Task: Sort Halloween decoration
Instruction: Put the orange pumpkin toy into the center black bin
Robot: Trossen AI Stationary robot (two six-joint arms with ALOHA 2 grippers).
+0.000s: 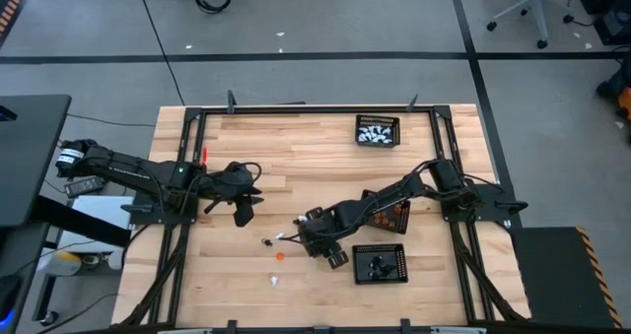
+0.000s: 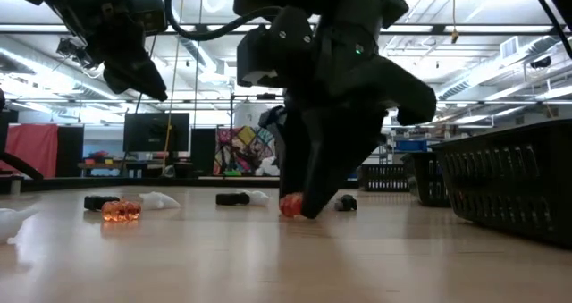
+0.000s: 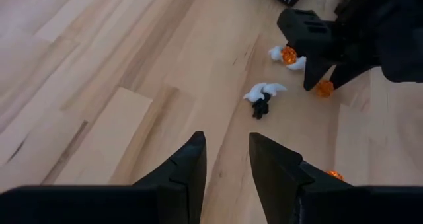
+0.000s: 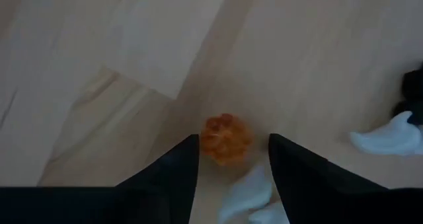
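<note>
The Halloween decoration is tiny figures scattered on the wooden table. My right gripper [image 4: 231, 154] is open and low at the table's middle [image 1: 302, 233]. Its fingers stand on either side of an orange pumpkin figure [image 4: 226, 138], and a white figure [image 4: 248, 191] lies between them farther back. In the low view the pumpkin [image 2: 290, 205] rests on the table beside the fingertips. My left gripper [image 3: 226, 151] is open and raised above the table's left part [image 1: 242, 204]. It looks toward a white figure [image 3: 264, 90] with a black one [image 3: 260, 108] beside it.
Three black mesh trays stand on the table's right half: one with white figures [image 1: 378, 130] at the far edge, one with orange figures [image 1: 396, 214] under the right arm, and one with black figures [image 1: 381, 263] near the front. More figures [image 1: 273, 278] lie loose toward the near edge.
</note>
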